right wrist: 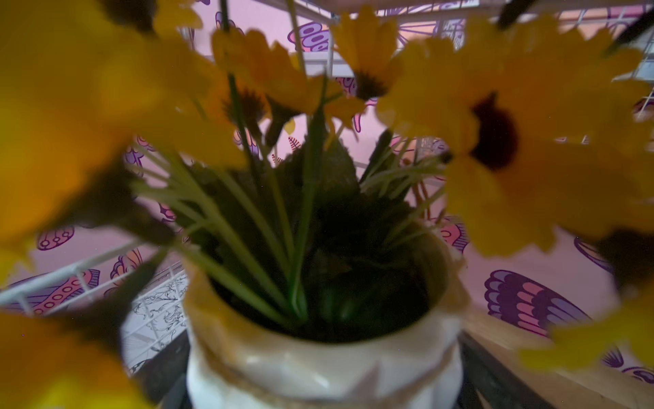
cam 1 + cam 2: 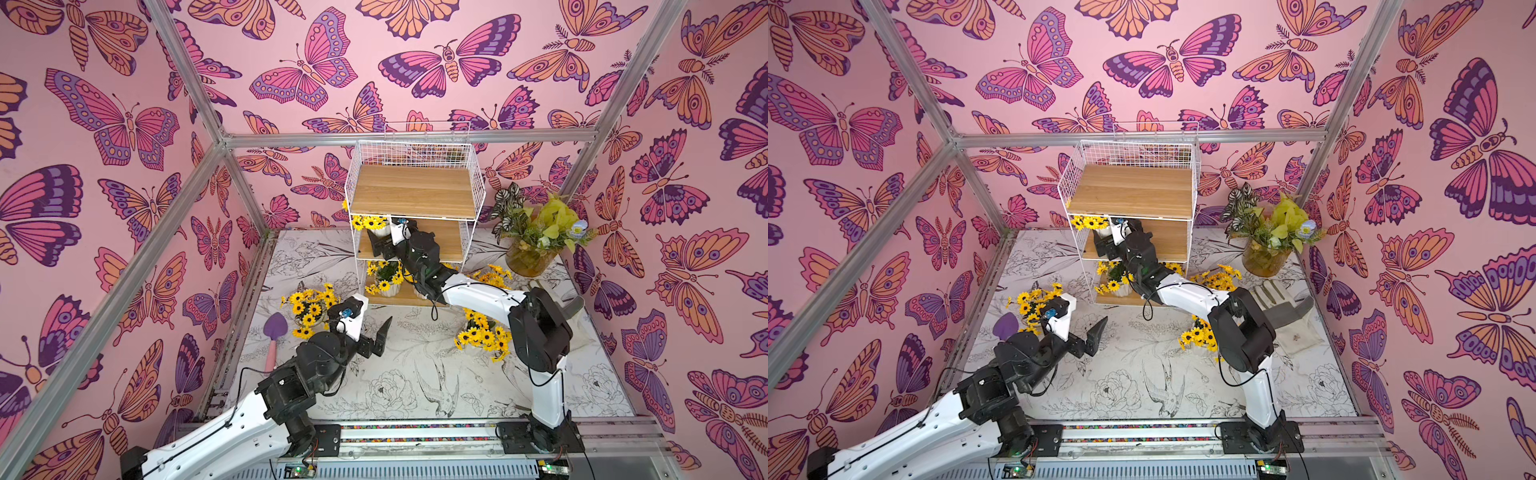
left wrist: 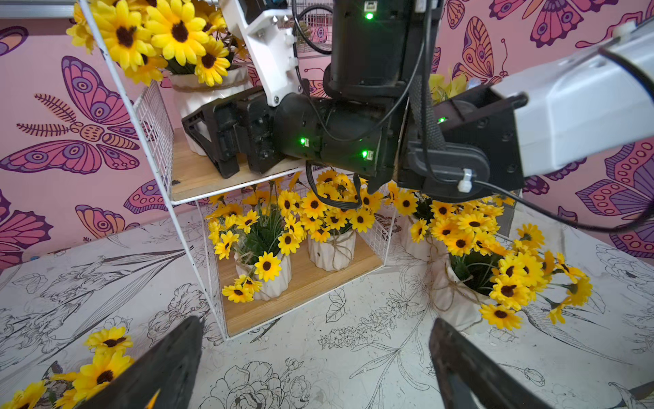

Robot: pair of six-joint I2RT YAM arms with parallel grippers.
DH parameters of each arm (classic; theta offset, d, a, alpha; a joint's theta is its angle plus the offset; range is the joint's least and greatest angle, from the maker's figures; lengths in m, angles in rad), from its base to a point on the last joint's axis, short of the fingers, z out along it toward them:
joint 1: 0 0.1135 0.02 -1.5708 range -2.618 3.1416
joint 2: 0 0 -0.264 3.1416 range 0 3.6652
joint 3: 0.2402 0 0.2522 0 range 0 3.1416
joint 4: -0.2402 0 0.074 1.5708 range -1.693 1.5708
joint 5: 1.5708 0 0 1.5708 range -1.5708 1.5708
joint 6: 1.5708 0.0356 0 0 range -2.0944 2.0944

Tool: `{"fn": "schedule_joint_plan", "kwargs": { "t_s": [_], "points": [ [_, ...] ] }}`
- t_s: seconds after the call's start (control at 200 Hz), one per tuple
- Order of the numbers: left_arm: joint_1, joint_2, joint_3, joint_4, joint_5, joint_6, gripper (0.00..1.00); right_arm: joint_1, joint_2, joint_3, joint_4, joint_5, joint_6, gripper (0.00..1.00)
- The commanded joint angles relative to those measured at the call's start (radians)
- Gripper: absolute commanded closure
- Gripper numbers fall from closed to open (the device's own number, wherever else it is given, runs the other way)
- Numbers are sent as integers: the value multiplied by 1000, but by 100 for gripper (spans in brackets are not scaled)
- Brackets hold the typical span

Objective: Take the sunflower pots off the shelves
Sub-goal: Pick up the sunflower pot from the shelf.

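Observation:
The shelves (image 2: 415,191) stand at the back, with the top board bare. On the middle board one sunflower pot (image 2: 370,223) (image 3: 208,95) (image 1: 318,368) stands at the left end. My right gripper (image 2: 377,246) (image 2: 1102,247) (image 1: 323,375) reaches in there, open wide, with a finger on each side of that pot. Whether the fingers touch it is too blurred to tell. Two pots (image 3: 269,279) (image 3: 332,251) sit on the bottom board. Three pots stand on the table (image 2: 309,309) (image 2: 484,336) (image 2: 492,276). My left gripper (image 2: 380,336) (image 3: 316,329) hovers open and empty before the shelves.
An amber vase with leaves (image 2: 528,257) stands at the back right. A purple trowel (image 2: 274,328) lies at the left edge. A grey glove (image 2: 1287,316) lies at the right, behind my right arm. Aluminium frame posts close in the table.

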Motion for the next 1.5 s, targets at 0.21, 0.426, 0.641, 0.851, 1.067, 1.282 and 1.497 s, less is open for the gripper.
{"fn": "schedule_joint_plan", "kwargs": {
  "t_s": [0.21, 0.426, 0.641, 0.851, 1.067, 1.282, 1.497],
  "points": [
    [18, 1, 20, -24, 1, -13, 1, 4, 115, 99, -63, -20, -27, 1],
    [26, -12, 15, -33, -11, -13, 1, 4, 157, 113, -43, -20, -25, 1],
    [35, -29, 0, -39, -19, -13, 1, 4, 171, 109, -36, -16, -7, 25],
    [38, -47, 0, -47, -39, -21, 0, 3, 141, 50, 6, -20, 7, 45],
    [40, -73, -16, -38, -100, -26, 1, 4, 61, -51, 58, -28, 9, 57],
    [44, -71, -4, -37, -146, -21, 1, 9, -22, -145, 75, -70, 11, 59],
    [45, -63, 20, -37, -193, -23, 0, 22, -115, -229, 61, -114, 6, 63]
  ]
}}
